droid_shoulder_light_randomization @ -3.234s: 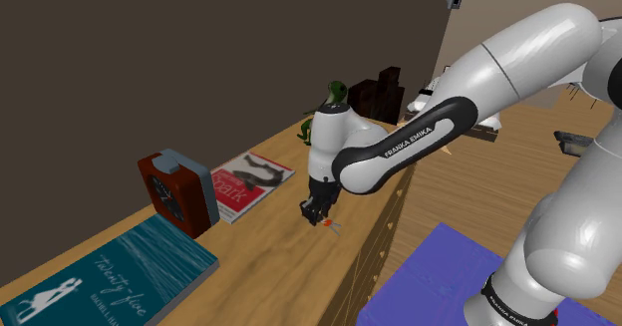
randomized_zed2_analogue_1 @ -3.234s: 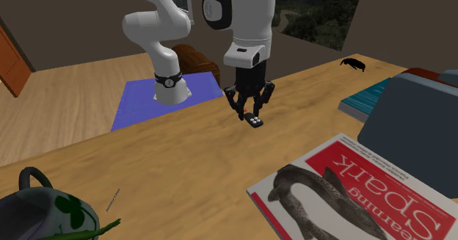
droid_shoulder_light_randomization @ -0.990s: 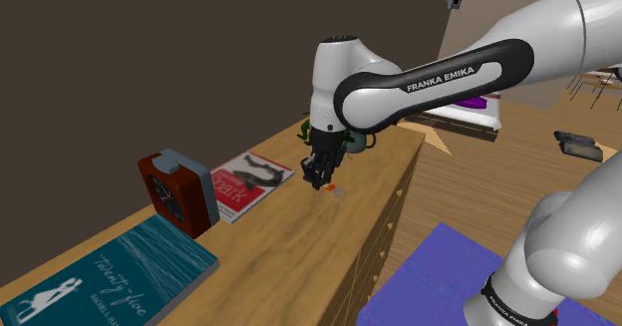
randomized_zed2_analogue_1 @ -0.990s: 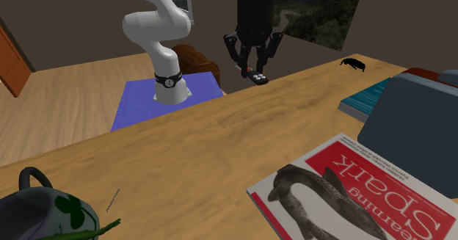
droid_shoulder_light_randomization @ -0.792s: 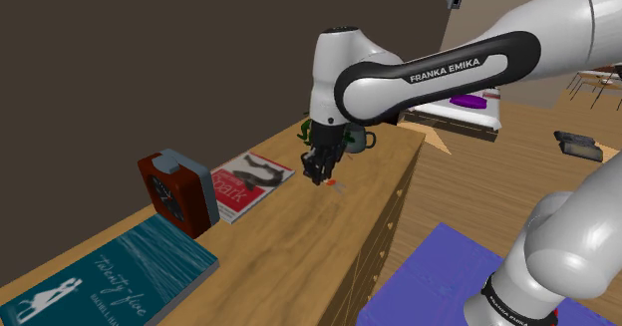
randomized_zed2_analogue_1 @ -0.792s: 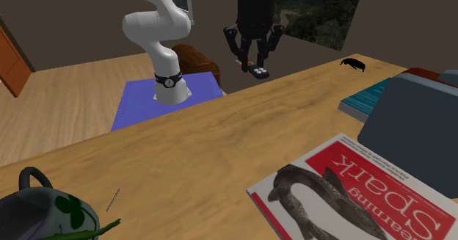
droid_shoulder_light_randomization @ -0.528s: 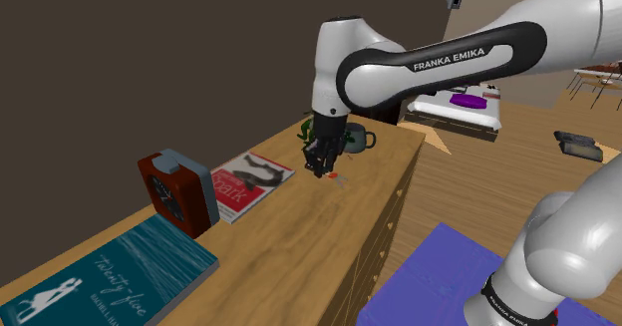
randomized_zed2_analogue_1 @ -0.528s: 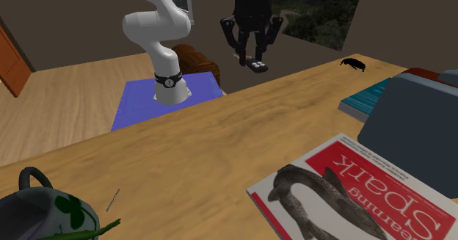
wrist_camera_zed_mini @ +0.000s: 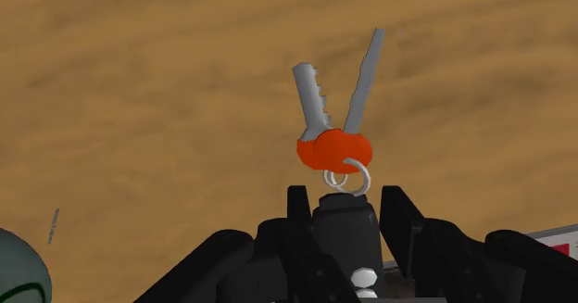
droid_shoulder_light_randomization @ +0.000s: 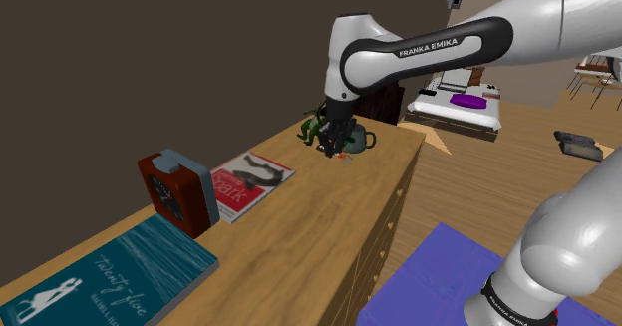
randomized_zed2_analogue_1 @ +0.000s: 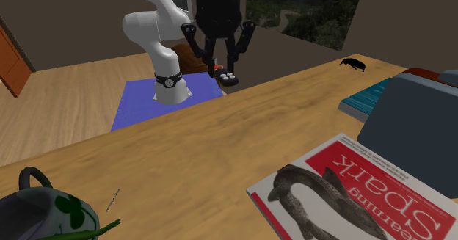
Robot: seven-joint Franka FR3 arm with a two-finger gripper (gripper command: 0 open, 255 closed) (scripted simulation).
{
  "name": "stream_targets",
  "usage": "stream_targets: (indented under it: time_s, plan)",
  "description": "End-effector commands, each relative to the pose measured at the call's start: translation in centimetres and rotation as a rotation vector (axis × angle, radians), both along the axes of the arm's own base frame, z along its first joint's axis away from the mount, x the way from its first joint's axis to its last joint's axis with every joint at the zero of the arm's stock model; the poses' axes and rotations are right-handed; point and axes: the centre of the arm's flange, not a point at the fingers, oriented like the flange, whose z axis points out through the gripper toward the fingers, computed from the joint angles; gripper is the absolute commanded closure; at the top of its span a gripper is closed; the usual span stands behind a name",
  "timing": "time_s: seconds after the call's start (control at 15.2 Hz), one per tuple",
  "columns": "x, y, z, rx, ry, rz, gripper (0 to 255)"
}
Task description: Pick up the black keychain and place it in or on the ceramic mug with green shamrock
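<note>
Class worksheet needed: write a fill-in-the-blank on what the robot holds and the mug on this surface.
The gripper holds the keychain, from which ___ silver keys dangle. The mug carries a ___ shamrock. The keychain hangs clear of the ___ top.
Missing words: two; green; wooden.

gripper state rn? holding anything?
Gripper: shut on the black keychain, held in the air above the wooden top.
</note>
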Motion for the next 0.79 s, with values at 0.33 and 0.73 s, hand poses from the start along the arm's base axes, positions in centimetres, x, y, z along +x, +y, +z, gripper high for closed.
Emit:
stream_targets:
  time_s: [0.33, 0.73]
  plan:
    - [4.7, -8.2, 0.1, 0.000, 0.000, 0.002, 255]
    - [8.5, -15.1, 0.2, 0.000, 0.000, 0.002, 255]
